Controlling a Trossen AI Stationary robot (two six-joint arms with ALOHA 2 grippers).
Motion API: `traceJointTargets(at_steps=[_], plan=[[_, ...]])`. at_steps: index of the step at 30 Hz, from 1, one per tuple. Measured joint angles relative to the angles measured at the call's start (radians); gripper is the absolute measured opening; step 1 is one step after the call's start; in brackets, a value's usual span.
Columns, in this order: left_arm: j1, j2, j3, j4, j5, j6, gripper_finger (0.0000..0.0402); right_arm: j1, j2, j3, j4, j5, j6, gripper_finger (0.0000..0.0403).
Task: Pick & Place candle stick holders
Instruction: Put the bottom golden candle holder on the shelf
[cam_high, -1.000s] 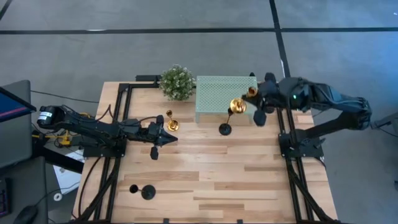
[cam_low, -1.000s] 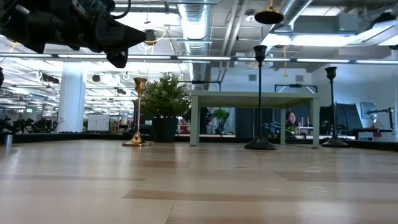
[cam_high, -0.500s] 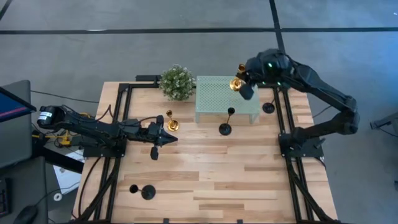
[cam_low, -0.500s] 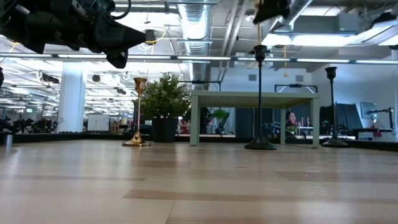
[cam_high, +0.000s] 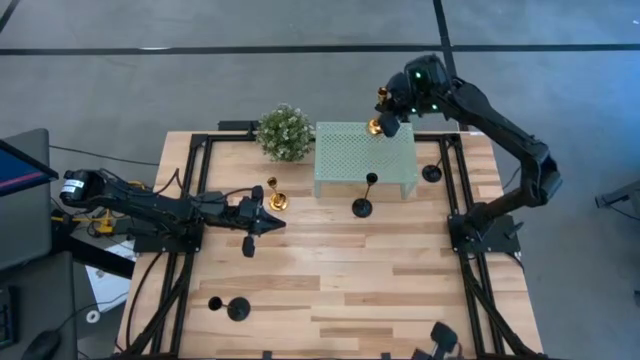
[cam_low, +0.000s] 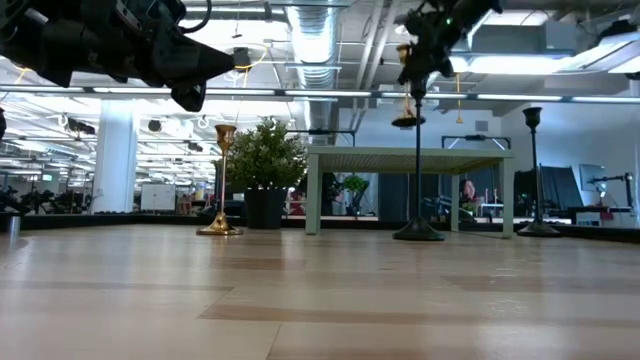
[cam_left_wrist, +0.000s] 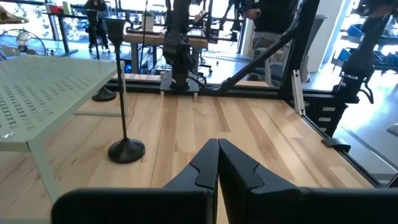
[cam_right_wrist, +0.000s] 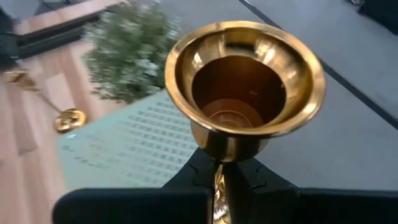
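Note:
My right gripper (cam_high: 387, 122) is shut on a shiny gold candle stick holder (cam_low: 407, 90) above the far right part of the mint-green perforated stand (cam_high: 365, 160). Its round base (cam_low: 408, 122) hangs clear above the stand top (cam_low: 410, 153). A second gold holder (cam_high: 275, 196) stands on its base on the table. My left gripper (cam_high: 268, 219) is shut and empty just beside it, above the table. One black holder (cam_high: 362, 206) stands in front of the stand, one (cam_high: 431, 173) at its right, and one (cam_high: 236, 308) at the near left. My right gripper pinches the gold holder's thin stem (cam_right_wrist: 218, 167) just under its cup (cam_right_wrist: 245, 74) between its two fingers. The holder is lifted clear and stands roughly upright, cup up, with its base over the stand.
A leafy green plant ball (cam_high: 284, 132) sits at the stand's left end, near the table's far edge. Black frame rails (cam_high: 452, 200) run along both table sides. Bare wood shows at the table's middle and near right.
My right gripper has carried the gold holder from beside the stand's right front toward the table's far edge and a little left. The holder is now over the stand's far right part, and its base has come down closer to the stand top.

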Motion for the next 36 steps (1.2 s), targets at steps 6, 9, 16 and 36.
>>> traceJointTargets(at_steps=[6,9,16,36], plan=[[0.000,0.000,-0.026,0.000,0.000,0.000,0.0009,-0.068,0.010,-0.031,0.006,-0.040,-0.010,0.0001],[0.000,0.000,-0.033,-0.002,0.000,0.000,0.0009,-0.089,0.006,-0.057,0.024,-0.080,-0.020,0.0001],[0.000,0.000,-0.033,0.004,0.000,0.000,0.0009,-0.124,-0.008,-0.179,0.157,-0.130,-0.010,0.0001],[0.000,0.000,-0.033,0.004,0.000,0.001,0.0009,-0.145,-0.007,-0.228,0.209,-0.129,-0.010,0.0001]])
